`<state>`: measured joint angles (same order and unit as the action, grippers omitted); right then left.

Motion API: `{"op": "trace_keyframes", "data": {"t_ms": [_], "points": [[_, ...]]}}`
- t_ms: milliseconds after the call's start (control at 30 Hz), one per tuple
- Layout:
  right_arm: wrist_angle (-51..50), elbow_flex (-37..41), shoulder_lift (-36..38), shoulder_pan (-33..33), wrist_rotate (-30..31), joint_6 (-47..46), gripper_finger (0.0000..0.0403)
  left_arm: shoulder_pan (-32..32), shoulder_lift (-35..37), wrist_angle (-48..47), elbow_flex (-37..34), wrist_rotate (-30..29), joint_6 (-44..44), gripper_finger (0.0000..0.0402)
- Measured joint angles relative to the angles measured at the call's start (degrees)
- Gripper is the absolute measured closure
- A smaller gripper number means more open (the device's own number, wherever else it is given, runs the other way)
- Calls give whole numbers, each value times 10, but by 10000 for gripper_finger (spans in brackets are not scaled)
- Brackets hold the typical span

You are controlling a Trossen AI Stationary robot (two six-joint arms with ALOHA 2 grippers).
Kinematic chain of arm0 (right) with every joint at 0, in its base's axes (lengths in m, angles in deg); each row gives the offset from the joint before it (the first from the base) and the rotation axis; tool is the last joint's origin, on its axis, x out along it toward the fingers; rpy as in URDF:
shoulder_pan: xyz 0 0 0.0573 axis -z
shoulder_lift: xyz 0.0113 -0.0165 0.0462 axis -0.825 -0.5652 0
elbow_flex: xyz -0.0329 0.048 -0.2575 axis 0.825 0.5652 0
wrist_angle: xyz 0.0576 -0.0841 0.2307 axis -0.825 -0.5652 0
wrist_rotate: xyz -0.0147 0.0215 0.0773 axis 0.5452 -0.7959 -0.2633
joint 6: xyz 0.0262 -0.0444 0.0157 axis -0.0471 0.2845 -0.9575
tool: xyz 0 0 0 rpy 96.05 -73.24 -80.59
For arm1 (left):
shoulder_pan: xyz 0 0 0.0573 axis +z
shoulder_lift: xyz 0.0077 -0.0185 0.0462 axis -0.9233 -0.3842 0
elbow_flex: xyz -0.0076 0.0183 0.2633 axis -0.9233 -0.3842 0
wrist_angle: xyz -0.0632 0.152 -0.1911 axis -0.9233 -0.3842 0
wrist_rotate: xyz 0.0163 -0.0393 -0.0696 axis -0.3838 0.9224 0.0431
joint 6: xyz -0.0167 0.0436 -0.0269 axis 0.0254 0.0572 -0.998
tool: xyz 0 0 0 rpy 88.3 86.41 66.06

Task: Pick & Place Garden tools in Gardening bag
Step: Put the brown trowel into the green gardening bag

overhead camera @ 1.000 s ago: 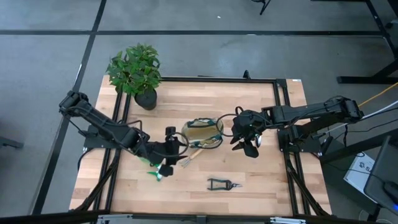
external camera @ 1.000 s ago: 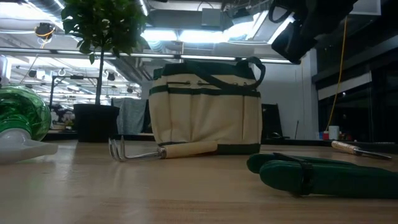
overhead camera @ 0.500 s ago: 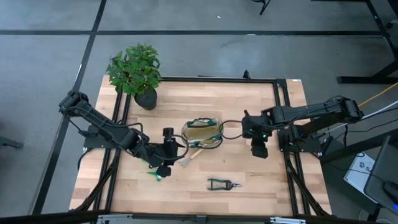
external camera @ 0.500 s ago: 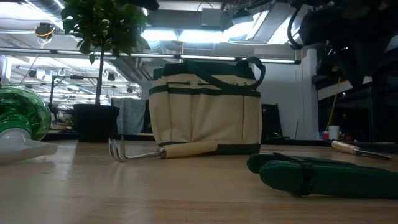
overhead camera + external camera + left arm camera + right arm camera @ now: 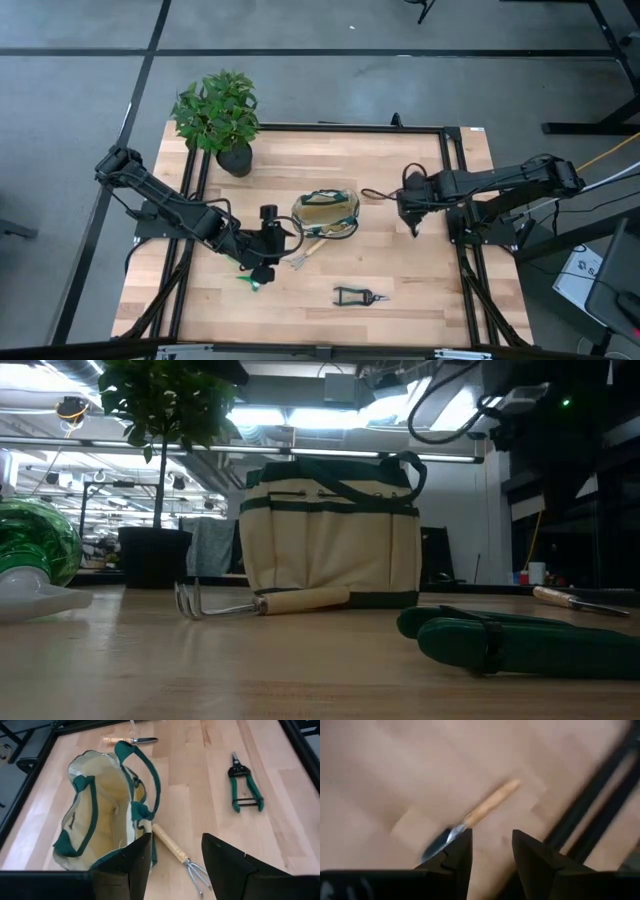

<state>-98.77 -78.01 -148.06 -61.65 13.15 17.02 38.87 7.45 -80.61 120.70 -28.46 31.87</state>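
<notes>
left wrist view: rake (image 5: 178, 856) just beyond open left hand (image 5: 172, 857)

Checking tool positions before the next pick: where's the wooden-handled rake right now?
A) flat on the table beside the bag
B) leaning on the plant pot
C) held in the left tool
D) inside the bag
A: the rake lies flat on the table next to the gardening bag; the left tool hovers open above it, gripping nothing.
</notes>
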Motion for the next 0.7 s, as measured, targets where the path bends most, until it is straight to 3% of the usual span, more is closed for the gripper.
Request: {"op": "trace_keyframes", "data": {"t_ms": [133,233,433,700], "points": [[1,20,0,0,60,-131,263,1,0,-1,-6,-17,0,233],[23,55,0,1,68,-181,263,1,0,-1,-7,-22,0,233],[96,137,0,3,68,-241,263,1,0,-1,-7,-23,8,233],[236,214,0,26,68,-240,263,2,0,0,-7,-24,10,233]]}}
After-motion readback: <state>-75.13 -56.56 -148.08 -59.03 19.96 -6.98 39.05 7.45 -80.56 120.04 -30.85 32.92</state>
